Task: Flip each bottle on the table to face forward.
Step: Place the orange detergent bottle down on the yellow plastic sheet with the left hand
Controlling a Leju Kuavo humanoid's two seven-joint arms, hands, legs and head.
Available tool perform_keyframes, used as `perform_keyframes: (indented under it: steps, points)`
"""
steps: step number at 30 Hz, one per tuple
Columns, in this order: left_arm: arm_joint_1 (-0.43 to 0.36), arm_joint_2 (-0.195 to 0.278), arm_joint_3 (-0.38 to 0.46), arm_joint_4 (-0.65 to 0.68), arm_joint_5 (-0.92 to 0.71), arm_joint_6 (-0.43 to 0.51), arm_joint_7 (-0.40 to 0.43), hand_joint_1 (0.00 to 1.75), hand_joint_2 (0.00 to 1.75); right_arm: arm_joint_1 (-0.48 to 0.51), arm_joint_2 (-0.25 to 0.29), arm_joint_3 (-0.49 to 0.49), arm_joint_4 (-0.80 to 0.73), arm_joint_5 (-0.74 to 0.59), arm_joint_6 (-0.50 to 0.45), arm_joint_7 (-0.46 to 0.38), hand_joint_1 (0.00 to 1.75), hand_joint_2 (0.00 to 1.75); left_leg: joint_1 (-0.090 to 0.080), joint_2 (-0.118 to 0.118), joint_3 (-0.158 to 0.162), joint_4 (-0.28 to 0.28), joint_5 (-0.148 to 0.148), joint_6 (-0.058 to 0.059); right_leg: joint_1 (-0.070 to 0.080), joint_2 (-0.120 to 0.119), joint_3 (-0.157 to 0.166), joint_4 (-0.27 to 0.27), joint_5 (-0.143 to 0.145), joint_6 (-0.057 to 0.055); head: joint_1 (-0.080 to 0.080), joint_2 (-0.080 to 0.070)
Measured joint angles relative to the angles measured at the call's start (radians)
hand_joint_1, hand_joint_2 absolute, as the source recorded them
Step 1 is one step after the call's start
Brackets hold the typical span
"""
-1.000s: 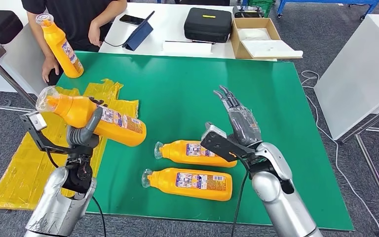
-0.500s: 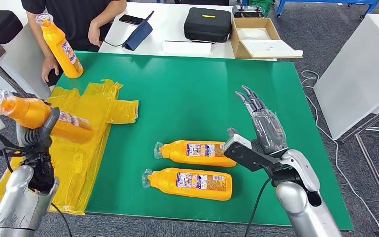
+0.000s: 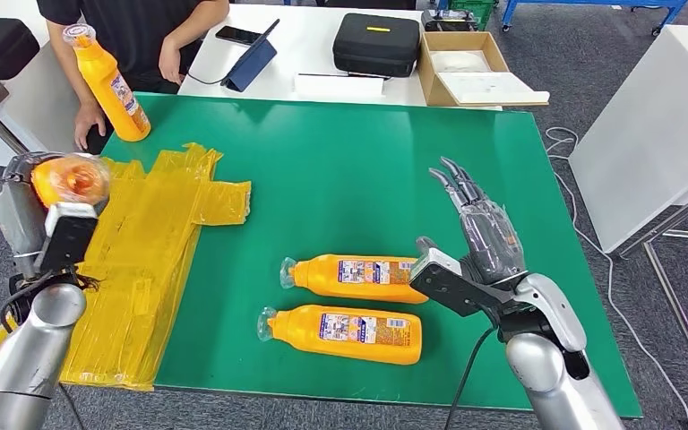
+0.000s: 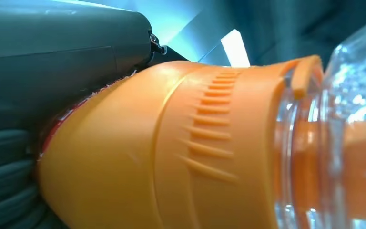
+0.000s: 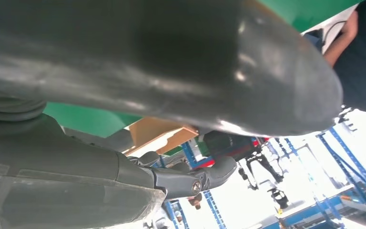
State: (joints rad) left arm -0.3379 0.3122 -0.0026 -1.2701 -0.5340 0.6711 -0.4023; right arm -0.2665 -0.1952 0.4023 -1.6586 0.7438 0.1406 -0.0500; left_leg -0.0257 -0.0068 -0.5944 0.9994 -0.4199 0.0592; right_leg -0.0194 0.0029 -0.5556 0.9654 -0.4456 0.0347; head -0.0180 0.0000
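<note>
- Left hand [image 3: 22, 210] at nine o'clock, clamped on an orange bottle [image 3: 70, 179], clear cap facing the camera.
- Right hand [image 3: 484, 235] at four o'clock, fingers apart, holding nothing.
- Two lying bottles [image 3: 358, 277] [image 3: 345, 333] at six o'clock on the green table [image 3: 340, 170].
- Upright bottle [image 3: 107, 82] at eleven o'clock.

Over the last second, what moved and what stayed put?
The left hand kept its grip on its orange bottle, swung it out past the table's left edge over the yellow plastic sheet and turned its clear cap toward the camera. The right hand drifted slightly right, open. The two lying bottles and the person's bottle stayed put.
</note>
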Motion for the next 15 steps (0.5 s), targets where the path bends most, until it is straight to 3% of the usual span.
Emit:
perform_keyframes:
  steps: [8,15]
  points:
    - [0.088,-0.004,-0.043,-0.014,-0.405,0.021,0.023,1.75,1.75,-0.062,0.002,0.006,0.029,-0.031,0.018,-0.005,0.00,0.00,0.000,0.001,0.000,0.000,0.000,0.000,0.000,0.001,0.000,0.000,0.001,0.001,0.000,0.000]
    - [0.129,-0.005,-0.046,0.005,-0.485,0.021,0.019,1.75,1.75,-0.083,0.003,0.012,0.044,-0.033,0.018,-0.005,0.00,0.00,0.000,0.001,0.000,0.000,0.000,0.000,0.000,0.000,0.000,0.000,0.001,0.001,0.000,0.000]
